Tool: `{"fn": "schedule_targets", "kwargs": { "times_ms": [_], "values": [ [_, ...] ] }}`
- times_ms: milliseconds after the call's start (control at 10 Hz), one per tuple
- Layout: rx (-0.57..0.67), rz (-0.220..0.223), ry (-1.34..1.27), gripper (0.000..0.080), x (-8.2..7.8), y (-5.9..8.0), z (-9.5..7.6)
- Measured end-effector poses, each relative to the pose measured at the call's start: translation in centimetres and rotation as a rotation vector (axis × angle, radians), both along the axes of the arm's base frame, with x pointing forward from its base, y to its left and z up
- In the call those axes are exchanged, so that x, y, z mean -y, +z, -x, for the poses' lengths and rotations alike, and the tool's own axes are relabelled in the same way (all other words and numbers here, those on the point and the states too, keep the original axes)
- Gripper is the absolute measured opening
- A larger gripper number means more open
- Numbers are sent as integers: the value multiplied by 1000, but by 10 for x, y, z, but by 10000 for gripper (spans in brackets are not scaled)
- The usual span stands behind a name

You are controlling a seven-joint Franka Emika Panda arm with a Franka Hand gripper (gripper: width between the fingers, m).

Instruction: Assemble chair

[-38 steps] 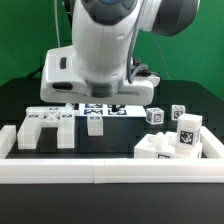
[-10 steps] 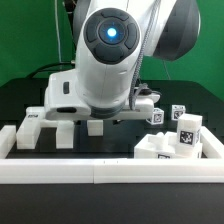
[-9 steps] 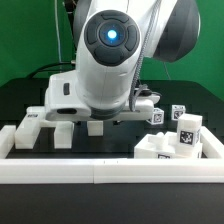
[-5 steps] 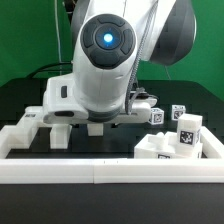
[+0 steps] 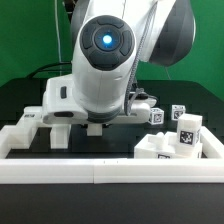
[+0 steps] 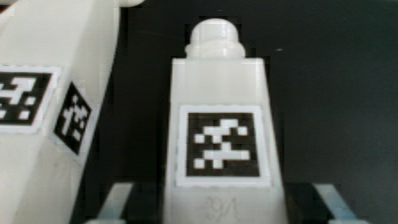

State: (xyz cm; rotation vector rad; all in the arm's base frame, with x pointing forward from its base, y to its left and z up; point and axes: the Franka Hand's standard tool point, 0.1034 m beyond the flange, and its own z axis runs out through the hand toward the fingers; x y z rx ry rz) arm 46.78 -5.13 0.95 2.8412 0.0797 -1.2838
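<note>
Arm: the large white robot arm is being lowered further over the table than in the earliest picture, its blue-lit housing now being turned toward the exterior camera.
Marker board: being hidden behind the arm, where its tags were showing earlier.
Short bar: the matte white blocky plastic bar with a black-and-white tag is being flanked by the gripper, whose fingers are being brought closer together.

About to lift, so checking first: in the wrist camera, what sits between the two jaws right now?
In the wrist view, a white bar with a black-and-white tag and a rounded peg at its far end lies between the jaws. A larger tagged white part lies beside it, outside them.
</note>
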Motion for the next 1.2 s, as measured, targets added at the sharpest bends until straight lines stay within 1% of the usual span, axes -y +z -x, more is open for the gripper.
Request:
{"fn": "schedule_targets", "kwargs": {
  "times_ms": [200,300,400,600,900,1100,1200],
  "values": [
    [3,0,1,289,0,1,-2],
    [4,0,1,289,-1,3,-4],
    [3,-2,2,289,-2,7,-7],
    [-2,-2,-3,291,-7,23,-15],
    [-16,-1,-26,291,-14,61,-21],
    [7,1,-24,291,-12,56,-23],
    [14,2,-24,291,-12,56,-24]
  ]
}}
